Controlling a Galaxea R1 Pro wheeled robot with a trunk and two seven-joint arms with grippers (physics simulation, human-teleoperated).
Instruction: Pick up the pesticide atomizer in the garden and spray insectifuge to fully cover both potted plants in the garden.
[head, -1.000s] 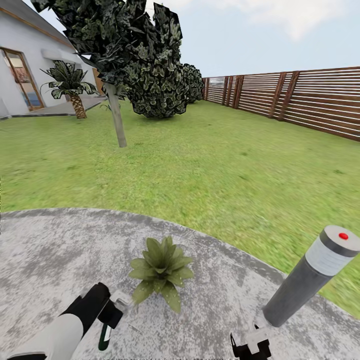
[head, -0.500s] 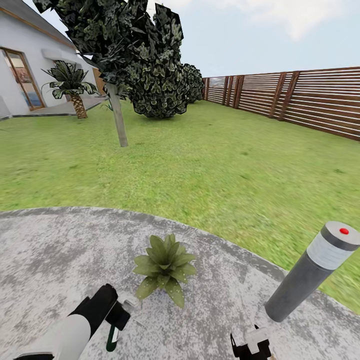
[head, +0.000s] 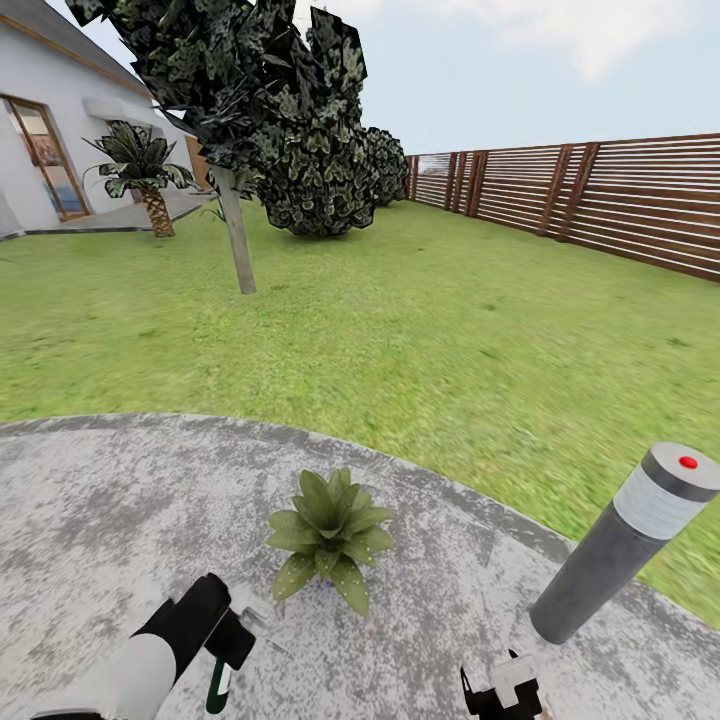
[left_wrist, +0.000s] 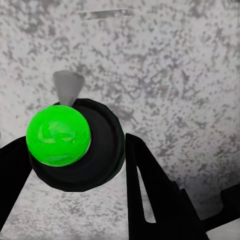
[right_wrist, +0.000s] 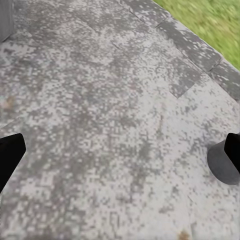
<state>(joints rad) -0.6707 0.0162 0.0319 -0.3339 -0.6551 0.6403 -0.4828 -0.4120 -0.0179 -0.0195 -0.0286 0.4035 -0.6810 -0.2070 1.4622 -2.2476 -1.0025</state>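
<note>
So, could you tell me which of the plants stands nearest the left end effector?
The low speckled potted plant on the patio, just ahead of the left end effector; the palm and tree stand far across the lawn.

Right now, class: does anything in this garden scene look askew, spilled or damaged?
Nothing looks spilled or damaged. The plant sits upright on the patio. The lamp appears to lean, possibly just lens distortion. The left gripper holds the atomizer upright beside the plant.
</note>
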